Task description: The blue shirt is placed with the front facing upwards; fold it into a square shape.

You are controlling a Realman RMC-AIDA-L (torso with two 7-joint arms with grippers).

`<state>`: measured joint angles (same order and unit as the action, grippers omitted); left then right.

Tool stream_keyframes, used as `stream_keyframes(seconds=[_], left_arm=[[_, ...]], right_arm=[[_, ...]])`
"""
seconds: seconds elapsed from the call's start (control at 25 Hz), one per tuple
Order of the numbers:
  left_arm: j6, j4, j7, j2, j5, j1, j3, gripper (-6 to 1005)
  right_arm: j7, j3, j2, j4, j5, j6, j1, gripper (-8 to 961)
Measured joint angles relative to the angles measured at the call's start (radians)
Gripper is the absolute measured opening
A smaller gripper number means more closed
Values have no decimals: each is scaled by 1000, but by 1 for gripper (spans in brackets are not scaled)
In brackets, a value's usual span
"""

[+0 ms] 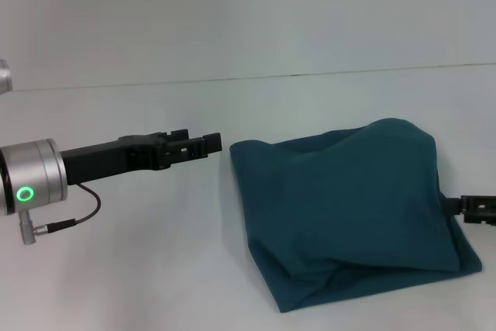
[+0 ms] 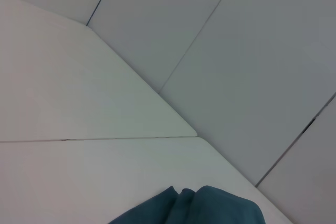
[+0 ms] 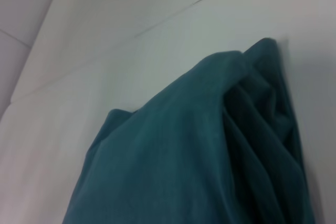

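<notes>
The blue shirt [image 1: 349, 199] lies in a folded, puffed-up bundle on the white table [image 1: 155, 269], right of centre, with its plain teal side up and no print showing. My left gripper [image 1: 203, 142] hovers just left of the bundle's upper left corner, open and holding nothing. Only a small black part of my right gripper [image 1: 474, 207] shows, at the shirt's right edge, with the rest out of the picture. The left wrist view catches a corner of the shirt [image 2: 199, 208]. The right wrist view shows bunched folds of the shirt [image 3: 184, 156] with bare table around them.
A thin seam [image 1: 310, 75] runs across the table behind the shirt. Bare white tabletop lies to the left and in front of the bundle. A grey cable [image 1: 70, 218] hangs under my left arm.
</notes>
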<state>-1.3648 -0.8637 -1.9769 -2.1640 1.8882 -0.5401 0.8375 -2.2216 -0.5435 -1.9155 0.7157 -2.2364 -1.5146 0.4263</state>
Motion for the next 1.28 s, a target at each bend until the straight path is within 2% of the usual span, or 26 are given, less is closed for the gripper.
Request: stream_keyframes(seconds=[0.32, 0.96, 1.28], left_arm=[[1, 0, 8, 0, 0, 0, 0, 888], [-3, 0, 19, 1, 43, 3, 0, 888], [-46, 0, 42, 1, 58, 6, -3, 888]], right_arm=[[-13, -2, -29, -4, -73, 52, 41, 782], [-9, -12, -30, -54, -86, 103, 50, 778], [-6, -16, -39, -55, -86, 103, 58, 776]])
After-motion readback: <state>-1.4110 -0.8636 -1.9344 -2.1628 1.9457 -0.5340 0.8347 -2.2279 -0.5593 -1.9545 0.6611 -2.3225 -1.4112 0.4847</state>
